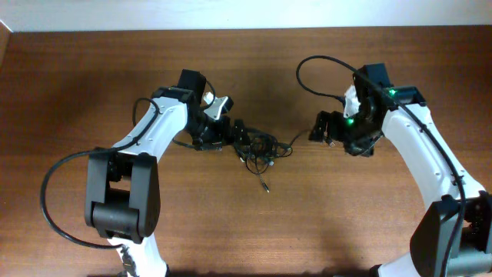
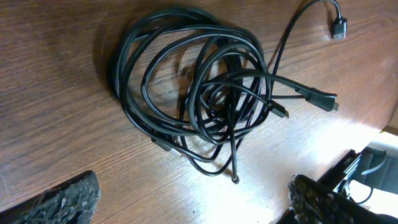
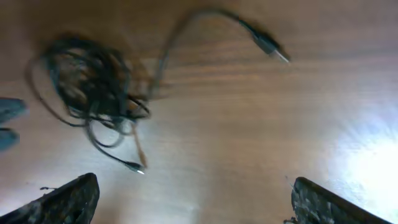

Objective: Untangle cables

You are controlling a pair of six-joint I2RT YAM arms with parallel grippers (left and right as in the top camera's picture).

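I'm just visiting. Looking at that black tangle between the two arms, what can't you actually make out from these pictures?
- How many separate cables there are: in the left wrist view the loops cross and cover each other, and overhead they are too small.
- The kind of plug on the loose end: the right wrist view is blurred.
- Most of the left gripper: in the left wrist view only its finger ends show, cut off by the bottom edge.

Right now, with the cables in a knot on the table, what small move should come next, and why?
Probably lower the right gripper onto the loose plug: it trails clear of the cables toward that gripper, whose jaws stand open and empty, so it looks easiest to pull free.
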